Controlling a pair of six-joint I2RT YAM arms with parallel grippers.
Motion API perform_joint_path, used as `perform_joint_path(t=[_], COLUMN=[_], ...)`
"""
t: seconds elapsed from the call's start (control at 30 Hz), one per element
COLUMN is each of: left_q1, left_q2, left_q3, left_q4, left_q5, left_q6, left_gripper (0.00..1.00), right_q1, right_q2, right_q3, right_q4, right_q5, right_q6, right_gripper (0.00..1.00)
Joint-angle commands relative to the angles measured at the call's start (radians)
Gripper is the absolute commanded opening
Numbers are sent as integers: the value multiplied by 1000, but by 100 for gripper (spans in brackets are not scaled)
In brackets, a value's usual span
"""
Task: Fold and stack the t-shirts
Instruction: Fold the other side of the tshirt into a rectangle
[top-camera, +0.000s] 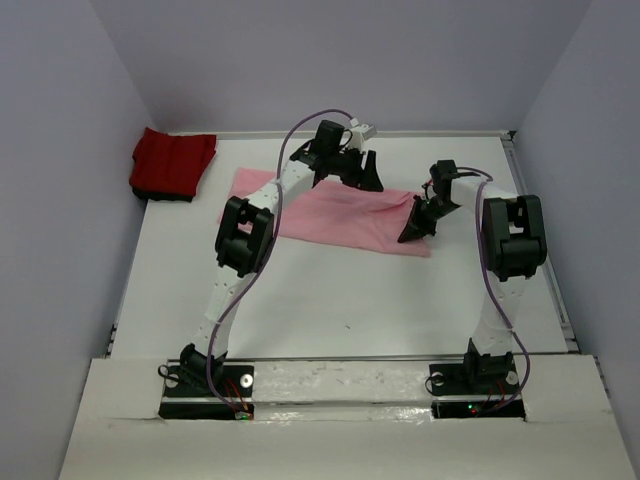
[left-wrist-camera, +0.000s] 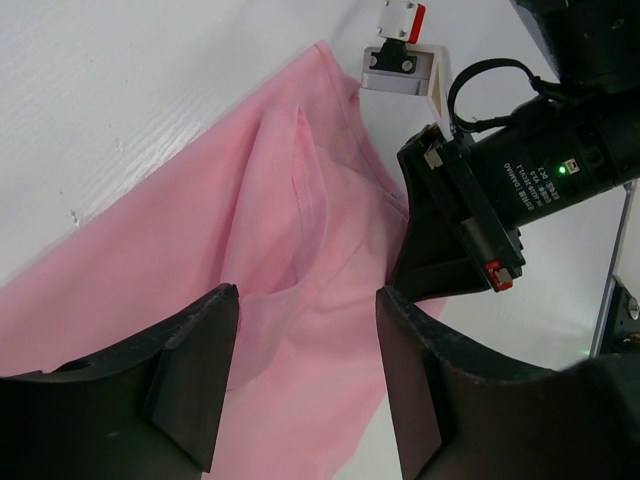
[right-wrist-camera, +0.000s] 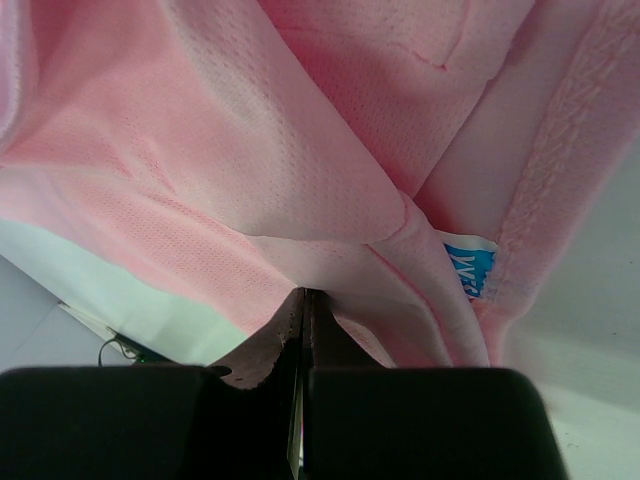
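Right tool (right-wrist-camera: 303, 300) tight on pink shirt (right-wrist-camera: 300, 150)

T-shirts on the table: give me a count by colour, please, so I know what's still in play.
Light pink t-shirt: 1
Deep red t-shirt: 1
Total: 2
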Motion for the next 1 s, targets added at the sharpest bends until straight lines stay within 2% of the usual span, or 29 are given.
perform_joint_path(t=[0.0, 0.37, 0.67, 0.97], left_q1=[-1, -1, -1, -3], left_q2=[10, 41, 41, 50], left_q3=[37, 36, 28, 27], left_q4=[-44, -68, -59, -58], left_q5=[6, -4, -4, 16], left_q6=[43, 58, 54, 45], left_gripper=[66, 65, 49, 47], right_q1=[15, 15, 15, 15], right_q2=[-8, -11, -10, -7], right_q3=[6, 1, 1, 6], right_q4=[-26, -26, -25, -26], right_q5=[28, 28, 26, 29], right_q6=[-16, -18, -19, -19], right_gripper=[0, 0, 0, 0])
